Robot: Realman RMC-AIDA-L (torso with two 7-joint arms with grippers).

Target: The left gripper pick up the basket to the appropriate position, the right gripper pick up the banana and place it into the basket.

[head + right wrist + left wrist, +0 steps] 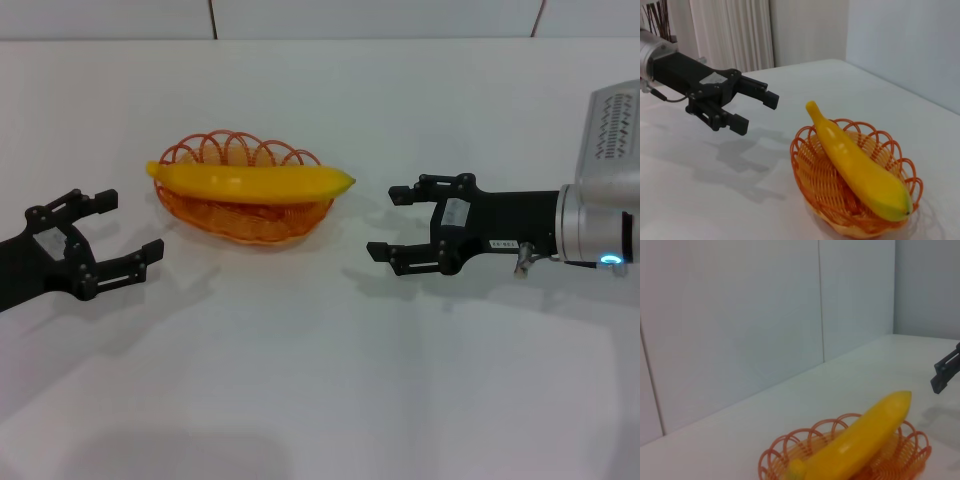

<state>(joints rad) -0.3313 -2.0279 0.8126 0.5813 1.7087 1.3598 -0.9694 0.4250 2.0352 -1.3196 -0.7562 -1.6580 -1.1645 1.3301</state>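
- Smooth yellow banana (250, 181) lies across looped orange wire basket (243, 214), hiding part of its floor
- Left gripper (105, 233) and right gripper (392, 222) spread wide, empty

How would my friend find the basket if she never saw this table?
On the white table, look between the two black claws, the left gripper and right gripper. The basket sits there, orange looped wire, with the yellow banana lying across it.
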